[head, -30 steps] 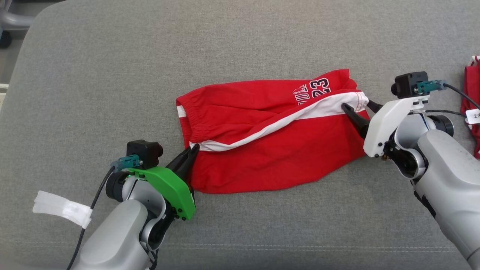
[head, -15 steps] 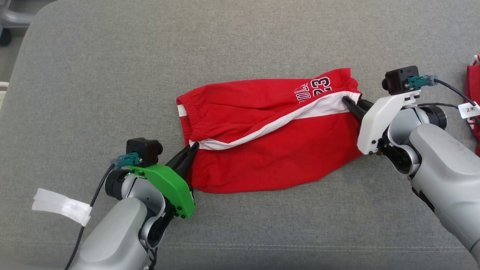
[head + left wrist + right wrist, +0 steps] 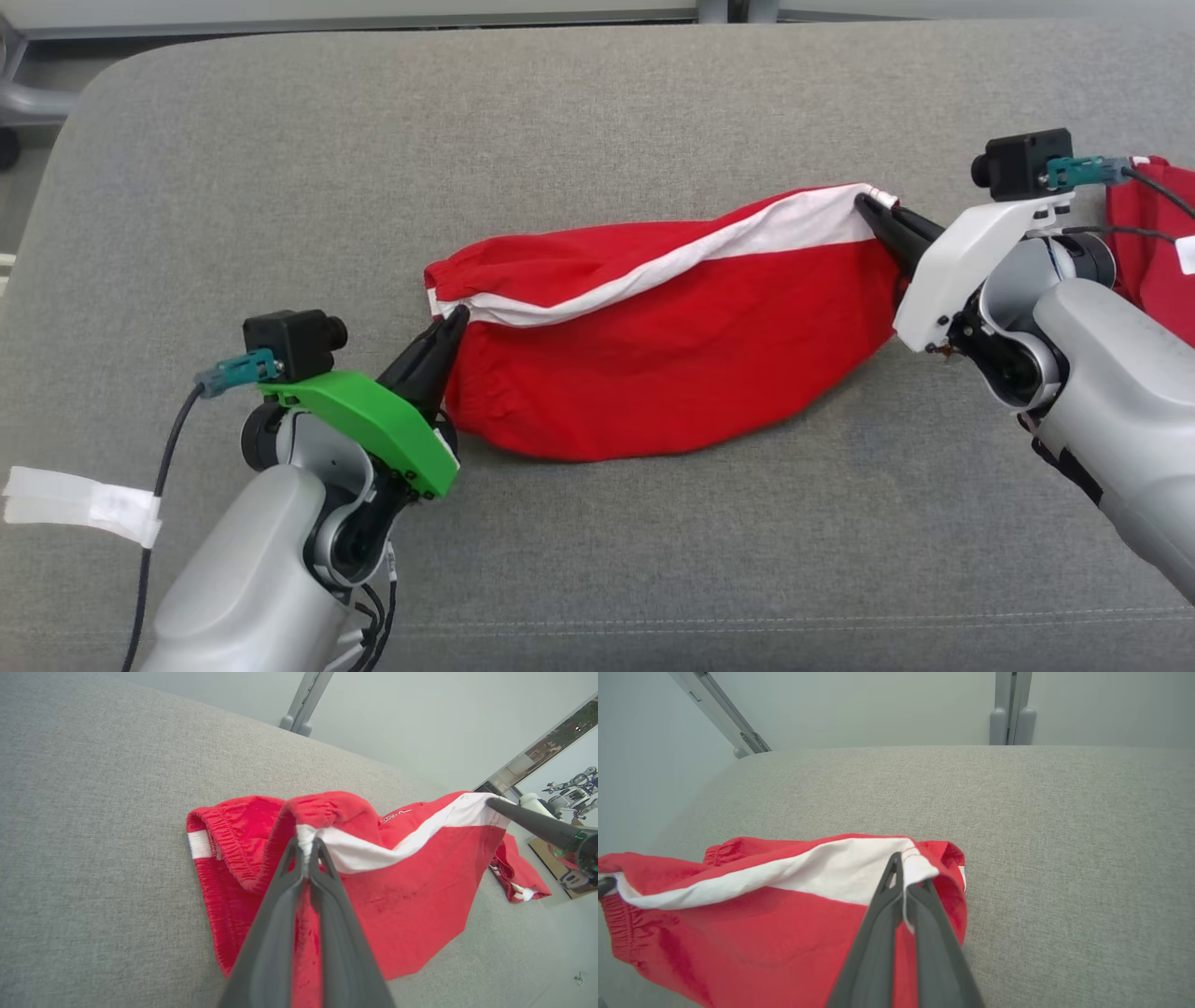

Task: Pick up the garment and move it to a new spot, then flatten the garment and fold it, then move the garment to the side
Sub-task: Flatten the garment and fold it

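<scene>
Sagging pouch-like, the soft red shorts [image 3: 672,373] rest on coarse grey upholstery [image 3: 560,121].

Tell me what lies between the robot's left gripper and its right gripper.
The red cloth shorts with a white side stripe stretch between them. The left gripper pinches one stripe end, the right gripper the other, as the head view shows.

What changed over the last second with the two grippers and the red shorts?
The right gripper closed on the white-striped hem corner of the red shorts and lifted it; the printed number is now hidden. The left gripper stayed shut on the waistband end, and the shorts still touch the grey cushion.
</scene>
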`<state>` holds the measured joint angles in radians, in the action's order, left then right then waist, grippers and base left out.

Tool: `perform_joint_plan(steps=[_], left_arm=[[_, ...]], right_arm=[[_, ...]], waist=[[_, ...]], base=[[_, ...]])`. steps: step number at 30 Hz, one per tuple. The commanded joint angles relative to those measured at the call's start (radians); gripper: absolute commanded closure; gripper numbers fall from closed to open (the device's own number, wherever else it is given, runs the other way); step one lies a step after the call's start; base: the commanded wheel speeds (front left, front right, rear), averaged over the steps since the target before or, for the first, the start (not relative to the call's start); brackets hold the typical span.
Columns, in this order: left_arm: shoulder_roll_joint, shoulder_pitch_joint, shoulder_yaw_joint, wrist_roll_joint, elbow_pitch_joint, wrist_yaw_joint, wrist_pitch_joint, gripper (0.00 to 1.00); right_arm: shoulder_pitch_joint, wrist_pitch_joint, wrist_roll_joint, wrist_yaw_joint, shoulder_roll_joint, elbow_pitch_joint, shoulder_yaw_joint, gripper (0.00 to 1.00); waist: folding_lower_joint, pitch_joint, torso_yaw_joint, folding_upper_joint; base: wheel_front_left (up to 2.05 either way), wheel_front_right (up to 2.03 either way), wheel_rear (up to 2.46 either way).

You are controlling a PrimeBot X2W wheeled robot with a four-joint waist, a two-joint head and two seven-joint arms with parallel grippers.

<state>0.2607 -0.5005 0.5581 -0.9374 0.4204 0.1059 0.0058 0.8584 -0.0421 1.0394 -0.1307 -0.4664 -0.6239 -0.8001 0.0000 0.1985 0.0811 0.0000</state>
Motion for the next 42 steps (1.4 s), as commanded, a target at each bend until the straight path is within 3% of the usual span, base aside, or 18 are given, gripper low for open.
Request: perform_joint_plan(steps=[1,11,17,23,28,33,36,42], left_arm=[[0.01,0.006,-0.008,-0.006,-0.009,0.004,0.006,1.0],[0.06,-0.147,-0.069,-0.089,-0.113,-0.027,0.151,1.0],[0.054,-0.364,-0.111,-0.121,-0.052,-0.084,0.265,1.0],[0.014,-0.615,-0.126,-0.061,0.103,-0.129,0.227,1.0],[-0.024,-0.785,-0.166,-0.013,0.216,-0.106,0.047,1.0],[-0.045,-0.849,-0.204,-0.017,0.303,-0.041,-0.103,1.0],[-0.048,-0.831,-0.195,-0.028,0.357,-0.008,-0.108,1.0],[-0.054,-0.704,-0.167,-0.087,0.392,0.024,-0.112,1.0]], right_arm=[[0.015,0.008,0.011,0.0,-0.009,0.008,0.002,1.0],[0.106,-0.006,0.066,0.0,-0.048,0.044,0.036,1.0],[0.264,-0.002,0.017,0.0,0.012,-0.047,0.067,1.0],[0.492,0.12,-0.105,0.0,0.118,-0.239,0.104,1.0],[0.66,0.278,-0.185,0.001,0.203,-0.383,0.163,1.0],[0.708,0.307,-0.231,0.001,0.246,-0.395,0.245,1.0],[0.643,0.308,-0.243,0.001,0.256,-0.35,0.272,1.0],[0.456,0.307,-0.193,0.001,0.231,-0.224,0.185,1.0]], waist=[[0.0,-0.025,-0.018,0.0],[0.0,-0.081,-0.05,0.0],[0.0,-0.041,-0.084,0.0],[0.0,0.042,-0.126,0.0],[0.0,0.101,-0.165,0.0],[0.0,0.156,-0.194,0.0],[0.0,0.188,-0.205,0.0],[0.0,0.2,-0.205,0.0]], base=[[0.0,0.0,0.0],[0.0,0.0,0.0],[0.0,0.0,0.0],[0.0,0.0,0.0],[0.0,0.0,0.0],[0.0,0.0,0.0],[0.0,0.0,0.0],[0.0,0.0,0.0]])
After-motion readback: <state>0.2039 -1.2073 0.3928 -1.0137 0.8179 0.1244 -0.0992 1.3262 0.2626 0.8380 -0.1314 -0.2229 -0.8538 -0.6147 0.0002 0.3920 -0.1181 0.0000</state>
